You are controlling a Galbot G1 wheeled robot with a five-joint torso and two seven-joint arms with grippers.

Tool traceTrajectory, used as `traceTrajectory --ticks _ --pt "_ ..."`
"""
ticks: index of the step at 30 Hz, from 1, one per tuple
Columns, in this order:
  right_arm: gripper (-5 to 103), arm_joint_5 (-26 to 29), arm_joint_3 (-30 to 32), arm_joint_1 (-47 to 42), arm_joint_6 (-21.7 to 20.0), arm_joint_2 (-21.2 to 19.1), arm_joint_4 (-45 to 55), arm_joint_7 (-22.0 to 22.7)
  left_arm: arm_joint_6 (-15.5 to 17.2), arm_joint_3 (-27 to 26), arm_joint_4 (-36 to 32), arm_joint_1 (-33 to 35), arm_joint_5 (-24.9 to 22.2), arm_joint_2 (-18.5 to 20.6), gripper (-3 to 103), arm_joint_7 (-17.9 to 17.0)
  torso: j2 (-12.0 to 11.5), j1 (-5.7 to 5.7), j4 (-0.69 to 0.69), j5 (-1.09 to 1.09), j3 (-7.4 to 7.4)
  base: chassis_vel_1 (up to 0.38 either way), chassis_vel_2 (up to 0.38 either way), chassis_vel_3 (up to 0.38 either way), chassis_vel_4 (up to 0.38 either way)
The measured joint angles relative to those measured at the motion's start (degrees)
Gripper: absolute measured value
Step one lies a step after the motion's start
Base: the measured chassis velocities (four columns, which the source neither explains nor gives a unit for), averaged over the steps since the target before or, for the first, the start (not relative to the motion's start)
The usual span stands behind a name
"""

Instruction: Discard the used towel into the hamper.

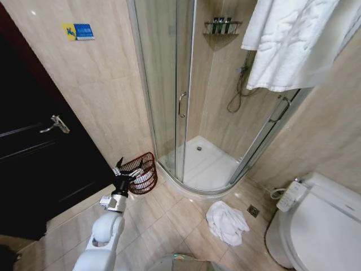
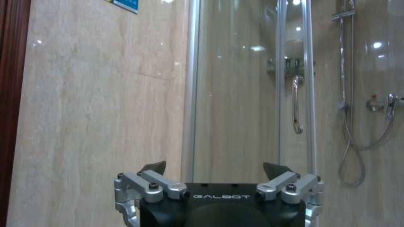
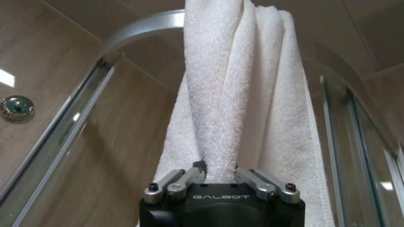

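A white towel (image 1: 293, 39) hangs over the top rail of the shower enclosure at the upper right. In the right wrist view my right gripper (image 3: 219, 170) is shut on a bunched fold of this towel (image 3: 230, 85), which rises from between the fingers to the rail. The hamper (image 1: 144, 172), a dark red wire basket, stands on the floor against the wall beside the shower. My left gripper (image 1: 125, 169) hovers just left of the hamper's rim. The left wrist view shows that gripper (image 2: 215, 168) open and holding nothing, facing the wall and the glass.
A second white towel (image 1: 225, 223) lies crumpled on the floor tiles near a drain (image 1: 254, 211). The toilet (image 1: 327, 226) fills the lower right. The glass shower door (image 1: 169, 84) stands to the right of the hamper, and a dark door (image 1: 34, 147) is at the left.
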Motion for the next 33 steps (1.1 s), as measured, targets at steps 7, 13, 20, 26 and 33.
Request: traceTrajectory --ticks 7,13,20,26,33 --pt "6 0.80 1.63 -3.32 -0.07 -1.82 2.96 0.09 -0.34 -0.10 -0.18 0.56 0.02 0.09 100 0.07 0.00 -0.01 0.00 -0.01 -0.01 0.000 0.000 0.000 0.000" --pt "6 3.87 3.87 -8.00 -0.05 -5.09 6.45 0.09 -0.64 -0.12 -0.27 1.05 0.16 -0.05 100 0.26 0.00 -0.01 0.00 -0.01 -0.02 0.000 0.000 0.000 0.000" --pt "6 6.56 9.07 -16.41 -0.02 -9.09 11.18 -0.14 -0.67 0.22 -0.28 0.84 0.66 -0.22 100 0.30 -0.01 -0.01 0.00 0.01 -0.01 0.000 0.000 0.000 0.000" --pt "6 8.74 19.81 -32.91 0.33 -13.43 17.57 -0.36 -0.47 0.73 -0.28 0.49 1.04 -0.46 100 0.26 -0.01 -0.01 -0.02 0.03 -0.02 0.000 0.000 0.000 0.000" --pt "6 11.53 22.35 -41.71 1.33 -16.17 22.63 1.08 -0.47 1.14 0.11 0.26 1.65 -1.21 100 0.26 -0.02 -0.01 0.00 0.03 0.00 0.000 0.000 0.000 0.000"
